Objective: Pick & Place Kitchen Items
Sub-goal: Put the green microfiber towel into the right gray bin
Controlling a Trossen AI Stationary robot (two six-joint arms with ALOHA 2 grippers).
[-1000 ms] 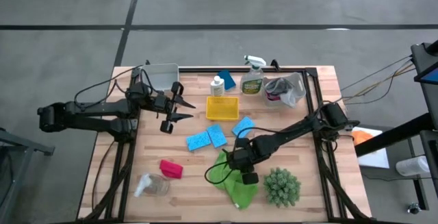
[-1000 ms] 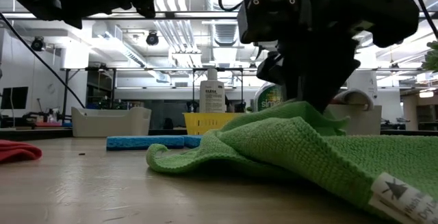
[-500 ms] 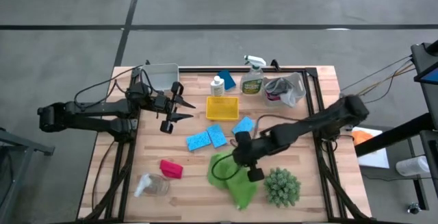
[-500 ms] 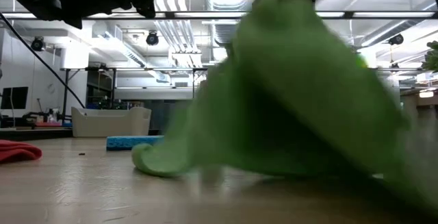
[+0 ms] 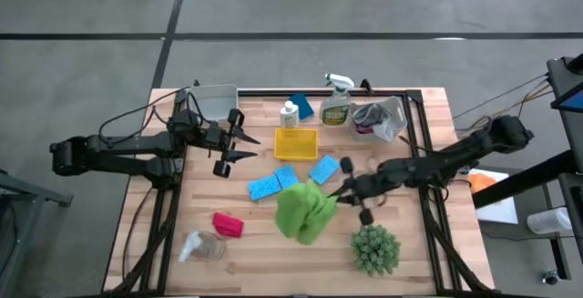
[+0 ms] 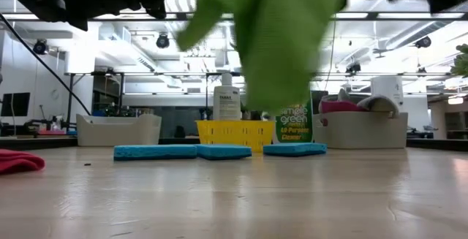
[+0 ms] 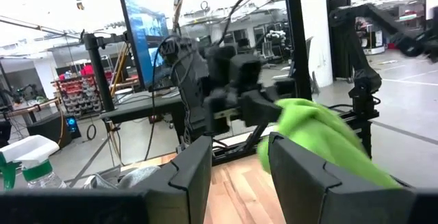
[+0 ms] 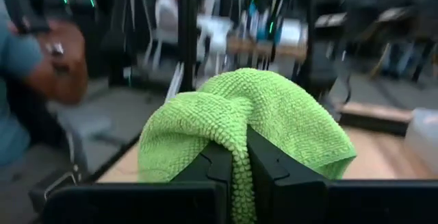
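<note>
From the high view, the green cloth is seen bunched and held above the middle of the counter, near the blue sponges. It is gripped at its right edge by the right gripper, whose arm is stretched out above the counter from the right side. The left gripper is parked at the far left with its fingers spread open, holding nothing.

In the low view, the green cloth is seen hanging clear of the counter, in front of the yellow tray.

In the left wrist view, the cloth is shown beyond the open left fingers.

In the right wrist view, a fold of the cloth is pinched between the closed right fingers. The cloth is judged soft, light and limp; a thick fold is probably the best place to take it.
</note>
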